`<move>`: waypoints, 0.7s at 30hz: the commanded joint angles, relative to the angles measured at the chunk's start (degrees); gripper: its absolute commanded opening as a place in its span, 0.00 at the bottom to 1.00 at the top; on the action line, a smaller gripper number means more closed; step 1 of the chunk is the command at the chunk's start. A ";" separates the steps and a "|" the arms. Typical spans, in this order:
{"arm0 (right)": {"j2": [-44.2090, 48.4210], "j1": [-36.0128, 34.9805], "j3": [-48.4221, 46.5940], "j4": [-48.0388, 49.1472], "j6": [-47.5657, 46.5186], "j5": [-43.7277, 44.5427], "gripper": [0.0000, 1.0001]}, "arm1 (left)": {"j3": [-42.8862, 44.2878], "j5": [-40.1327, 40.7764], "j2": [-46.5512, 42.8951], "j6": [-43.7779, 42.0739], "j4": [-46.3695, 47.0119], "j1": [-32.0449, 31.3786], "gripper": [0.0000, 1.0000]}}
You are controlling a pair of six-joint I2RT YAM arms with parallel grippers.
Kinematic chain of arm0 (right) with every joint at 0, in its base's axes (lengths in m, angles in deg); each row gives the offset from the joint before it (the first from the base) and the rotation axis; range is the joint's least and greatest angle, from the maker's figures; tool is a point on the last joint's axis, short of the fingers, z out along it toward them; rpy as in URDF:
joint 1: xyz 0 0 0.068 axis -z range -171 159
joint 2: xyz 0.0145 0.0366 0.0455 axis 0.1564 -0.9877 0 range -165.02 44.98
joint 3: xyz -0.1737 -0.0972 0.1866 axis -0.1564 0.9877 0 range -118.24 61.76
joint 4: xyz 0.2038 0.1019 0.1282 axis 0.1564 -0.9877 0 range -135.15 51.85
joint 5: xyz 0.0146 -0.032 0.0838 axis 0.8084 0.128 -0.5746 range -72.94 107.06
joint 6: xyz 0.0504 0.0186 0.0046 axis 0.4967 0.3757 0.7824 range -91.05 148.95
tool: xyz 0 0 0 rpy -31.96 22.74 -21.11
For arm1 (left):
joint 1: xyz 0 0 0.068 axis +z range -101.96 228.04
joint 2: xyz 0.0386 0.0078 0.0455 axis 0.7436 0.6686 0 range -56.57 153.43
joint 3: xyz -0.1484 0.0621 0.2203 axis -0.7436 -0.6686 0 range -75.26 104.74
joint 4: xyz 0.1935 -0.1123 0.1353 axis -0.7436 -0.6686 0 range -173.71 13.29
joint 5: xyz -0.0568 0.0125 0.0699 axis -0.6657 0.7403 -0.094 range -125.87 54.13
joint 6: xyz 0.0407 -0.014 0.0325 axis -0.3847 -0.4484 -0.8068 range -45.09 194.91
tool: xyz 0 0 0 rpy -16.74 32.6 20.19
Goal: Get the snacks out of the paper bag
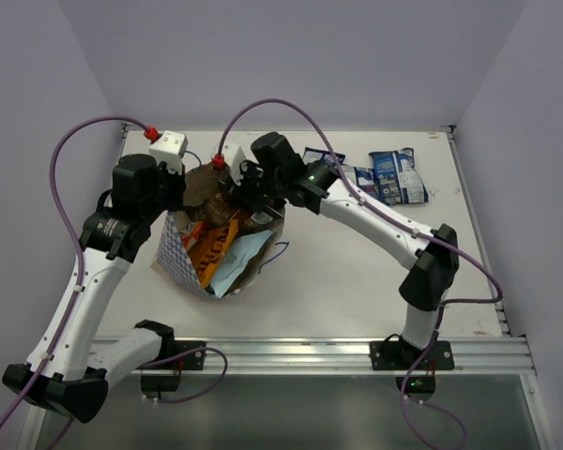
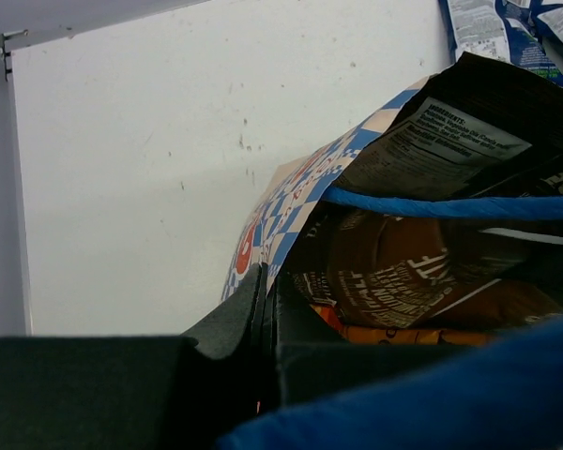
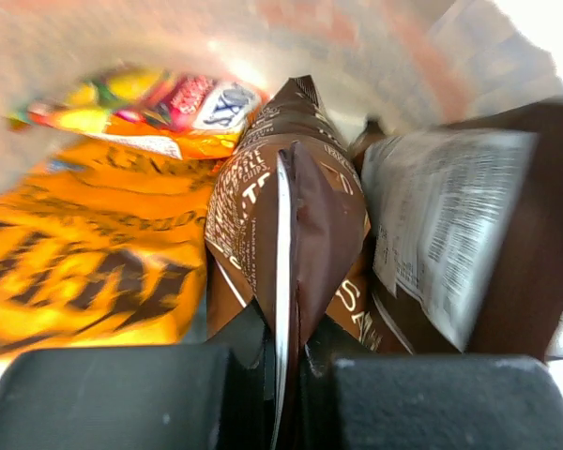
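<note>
1. OK, right gripper (image 3: 286,330): I see both fingers clamped on the seam edge of a dark brown packet (image 3: 305,216). It stands upright straight ahead of the tips, inside the paper bag (image 1: 180,255).
2. Left of those fingers are orange packets (image 3: 84,253), blurred. To their right is a second brown packet (image 3: 450,244) with its white label panel facing me.
3. Left gripper (image 2: 266,300): fingers together, pinching the bag's checkered wall at the rim.
4. Just right of the left fingers, inside the bag, are brown packets with an orange one under them. A blue cord handle (image 2: 450,206) runs across the top.
5. Top view: the bag sits on the table (image 1: 357,291) with both sets of fingers at its mouth. Orange and light blue packets show in the opening.
6. Dark blue packets (image 1: 397,176) lie flat on the table, well apart from the bag and out past the right fingers.
</note>
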 commanded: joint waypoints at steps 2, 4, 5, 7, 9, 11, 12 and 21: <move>14.03 -0.46 -6.06 8.44 1.82 -3.13 0.00 | 1.55 2.47 -0.89 0.20 4.97 -0.34 0.00; 16.07 -0.46 -6.67 10.11 2.26 -2.78 0.00 | 1.72 3.78 -0.72 0.20 4.53 -0.34 0.00; 17.82 -0.46 -7.11 10.20 2.70 -2.87 0.00 | 1.81 4.31 -0.54 0.28 4.44 -0.34 0.00; 19.67 -0.46 -8.26 10.03 3.05 -2.87 0.00 | 2.07 6.06 -0.37 0.55 4.00 -0.34 0.00; 22.83 -0.37 -7.91 9.77 2.97 -1.56 0.00 | 2.34 7.21 -0.19 0.90 3.74 -0.34 0.00; 25.55 0.15 -6.68 9.85 2.53 2.92 0.00 | 2.51 8.79 -0.01 1.25 3.65 -0.34 0.00; 28.35 0.59 -5.02 10.29 2.79 4.50 0.00 | 2.60 9.32 0.07 1.34 3.65 -0.34 0.00; 42.78 20.18 10.87 14.60 13.86 15.76 0.00 | 2.43 11.61 0.95 2.22 4.18 -0.25 0.00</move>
